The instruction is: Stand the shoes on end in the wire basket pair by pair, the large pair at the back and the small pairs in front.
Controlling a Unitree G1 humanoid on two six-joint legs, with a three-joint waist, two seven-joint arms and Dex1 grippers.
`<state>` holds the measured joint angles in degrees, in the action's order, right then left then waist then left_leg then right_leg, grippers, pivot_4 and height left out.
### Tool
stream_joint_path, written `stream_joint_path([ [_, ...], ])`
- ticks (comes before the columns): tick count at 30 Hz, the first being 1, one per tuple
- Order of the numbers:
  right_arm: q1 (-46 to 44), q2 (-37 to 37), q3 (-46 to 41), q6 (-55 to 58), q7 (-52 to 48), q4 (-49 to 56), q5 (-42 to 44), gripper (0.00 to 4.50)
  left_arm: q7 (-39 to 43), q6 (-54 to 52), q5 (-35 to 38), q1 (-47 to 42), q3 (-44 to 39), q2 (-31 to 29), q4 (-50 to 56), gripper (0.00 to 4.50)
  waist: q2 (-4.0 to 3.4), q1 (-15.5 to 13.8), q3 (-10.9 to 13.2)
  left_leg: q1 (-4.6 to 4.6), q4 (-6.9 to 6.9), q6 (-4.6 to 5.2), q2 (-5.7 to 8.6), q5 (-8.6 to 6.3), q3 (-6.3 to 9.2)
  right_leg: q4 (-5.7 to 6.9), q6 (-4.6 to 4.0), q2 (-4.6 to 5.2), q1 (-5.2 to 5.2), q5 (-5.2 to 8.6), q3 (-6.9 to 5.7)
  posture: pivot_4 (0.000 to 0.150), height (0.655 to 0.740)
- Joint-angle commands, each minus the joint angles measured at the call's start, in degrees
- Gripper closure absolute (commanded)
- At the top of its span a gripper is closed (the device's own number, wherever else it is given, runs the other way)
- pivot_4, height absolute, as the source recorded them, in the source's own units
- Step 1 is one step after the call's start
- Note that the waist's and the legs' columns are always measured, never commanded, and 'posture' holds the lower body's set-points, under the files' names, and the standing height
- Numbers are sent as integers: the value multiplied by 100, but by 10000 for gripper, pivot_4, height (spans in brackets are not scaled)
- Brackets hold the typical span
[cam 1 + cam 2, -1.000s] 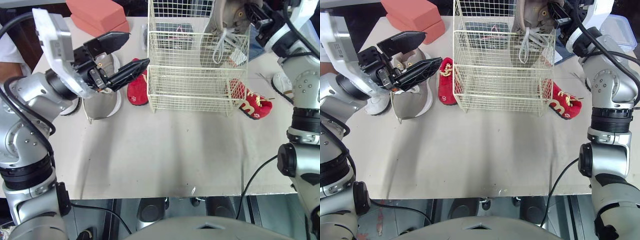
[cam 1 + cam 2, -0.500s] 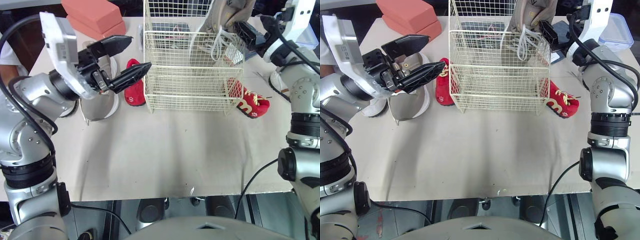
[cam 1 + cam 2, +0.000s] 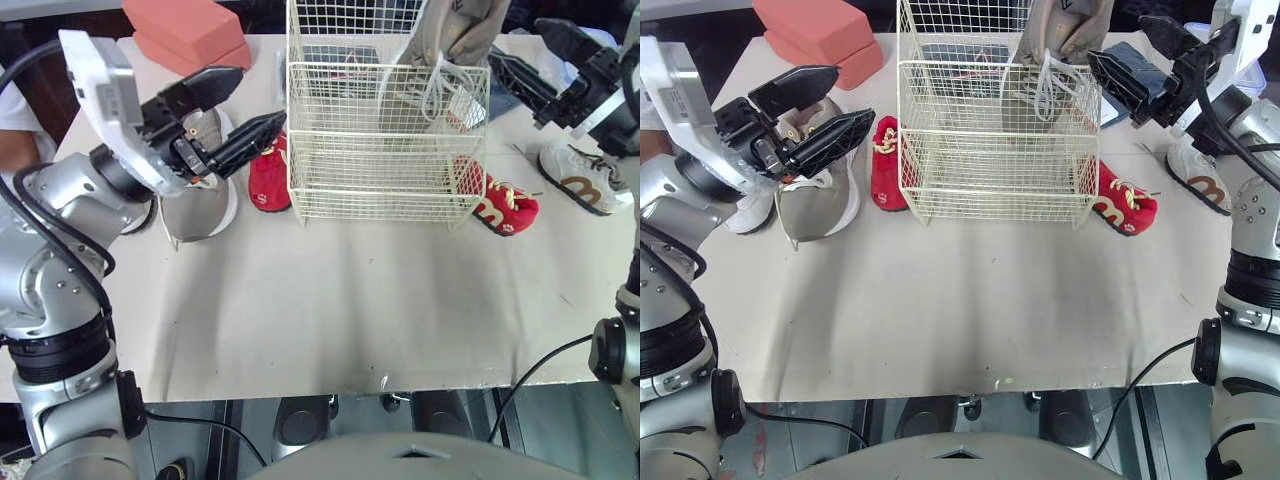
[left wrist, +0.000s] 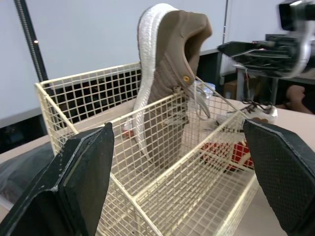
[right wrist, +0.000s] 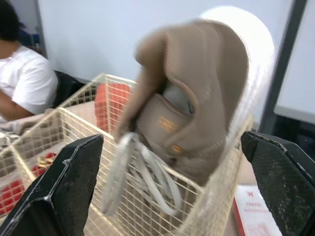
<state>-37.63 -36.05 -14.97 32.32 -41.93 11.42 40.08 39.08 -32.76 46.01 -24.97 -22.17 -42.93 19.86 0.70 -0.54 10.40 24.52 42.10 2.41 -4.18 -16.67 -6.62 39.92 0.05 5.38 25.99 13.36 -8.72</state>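
Your right gripper (image 3: 516, 42) stands wide open and empty at the upper right, just beside the tan shoe (image 3: 452, 35) that stands on end in the basket's (image 3: 385, 190) upper right part. Your left gripper (image 3: 262, 95), also wide open and empty, hangs at the upper left over the second tan shoe (image 3: 200, 195). One red shoe (image 3: 268, 178) lies just left of the basket.

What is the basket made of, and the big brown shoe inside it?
The basket looks like thin metal wire coated cream: an open grid you see through. The brown shoe looks like matte leather or suede, with a white, probably rubber sole.
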Motion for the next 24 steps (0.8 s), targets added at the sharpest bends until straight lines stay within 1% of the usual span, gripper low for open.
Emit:
stream_joint_path([
  [1, 315, -168, 192, 58, -538, 834, 353, 619, -50, 428, -461, 145, -389, -107, -702, 0, 0, 7, 0, -3, -2, 0, 0, 0, -3, 0, 0, -3, 0, 0, 2, 1500, 6860],
  [4, 509, -145, 417, 138, -836, 1326, 680, 619, 114, 504, -661, 143, -523, -318, -1497, 0, 0, 4, 0, -1, 1, 0, -3, 0, -3, 0, 1, -2, 1, 0, -2, 1500, 6860],
  [7, 580, -84, 650, 91, -856, 1567, 666, 619, 40, 601, -884, -133, -587, -495, -2384, 0, 3, -17, -1, 1, 3, 0, -3, 0, -1, -2, 2, -1, 1, 1, -4, 1500, 6860],
  [10, 575, 61, 778, 11, -740, 1694, 638, 619, 315, 759, -1113, -289, -499, -715, -3160, 0, 6, -27, -2, 9, 5, 0, -3, 0, 5, -4, 1, 1, 1, 1, -10, 1500, 6860],
  [16, 714, 235, 1025, -267, -551, 1694, 164, 619, 879, 1168, -1462, -880, -344, -902, -4611, 0, 10, -33, -3, 14, 7, 0, -1, 0, 6, -4, 1, 3, 2, 0, -34, 1500, 6860],
  [20, 926, 282, 1163, -531, -537, 1595, -232, 619, 1214, 1503, -1791, -1567, -173, -1080, -5945, 0, 21, -17, -7, 16, 10, 0, 1, 0, 5, -3, 1, 3, 3, 0, -38, 1500, 6860],
  [24, 1009, 324, 1255, -666, -508, 1561, -443, 619, 1588, 1431, -2028, -2023, 78, -1154, -6696, 0, 22, -8, -6, 16, 10, 0, 3, 0, 2, -2, 1, 2, 5, 1, -37, 1500, 6860],
])
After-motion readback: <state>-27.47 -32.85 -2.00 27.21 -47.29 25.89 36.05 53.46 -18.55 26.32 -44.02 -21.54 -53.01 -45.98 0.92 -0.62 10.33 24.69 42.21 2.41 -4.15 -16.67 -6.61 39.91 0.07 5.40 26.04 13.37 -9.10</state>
